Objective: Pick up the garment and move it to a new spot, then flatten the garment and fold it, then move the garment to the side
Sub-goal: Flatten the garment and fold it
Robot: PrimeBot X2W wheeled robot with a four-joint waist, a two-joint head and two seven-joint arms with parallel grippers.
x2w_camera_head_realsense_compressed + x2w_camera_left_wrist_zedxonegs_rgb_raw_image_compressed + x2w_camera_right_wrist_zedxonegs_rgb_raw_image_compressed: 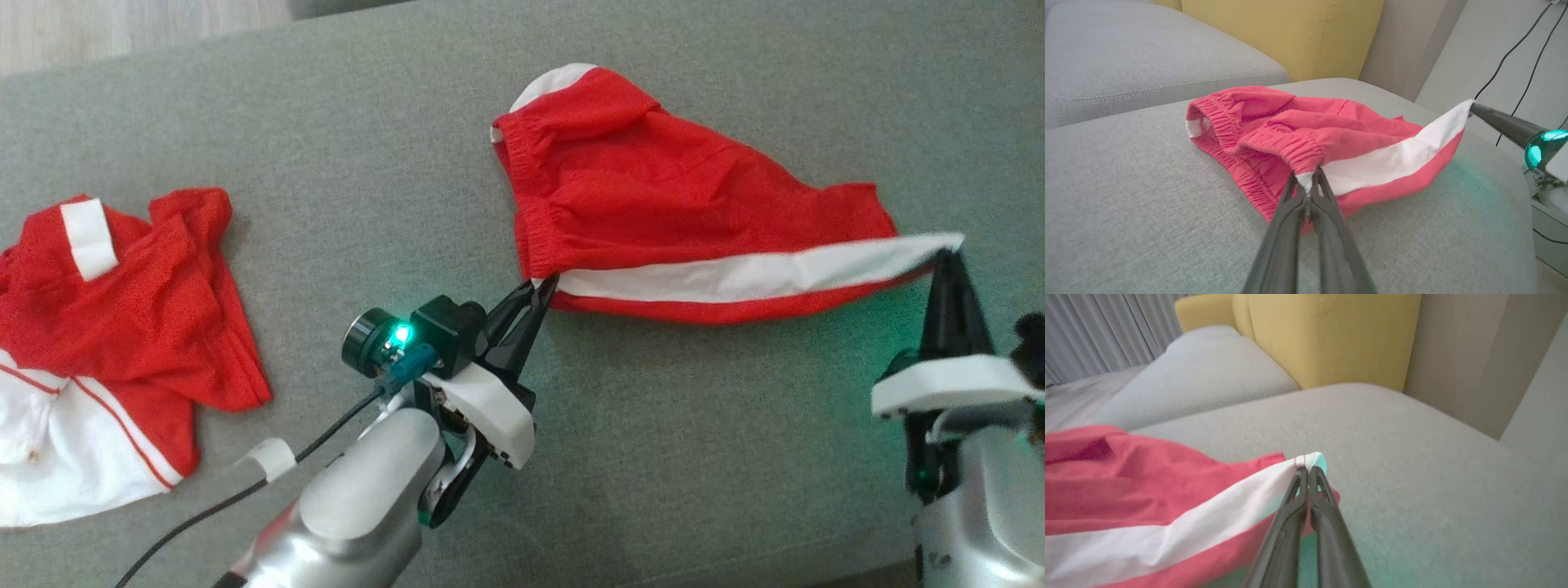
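Observation:
The garment (653, 196) is a pair of red shorts with a white side stripe, lying on the grey cushion. My left gripper (540, 286) is shut on the waistband end of the stripe, and its closed fingers pinch the white cloth in the left wrist view (1306, 181). At the hem end of the same stripe my right gripper (945, 255) is shut on the white corner, seen close in the right wrist view (1306, 469). The stripe (1392, 157) stretches taut between the two grippers, and the garment (1126, 490) sags behind it.
A second red and white garment (106, 343) lies crumpled at the left of the grey sofa cushion (694, 457). A yellow backrest (1290, 32) stands behind, and cables (1523, 49) hang on the wall at the right past the cushion's edge.

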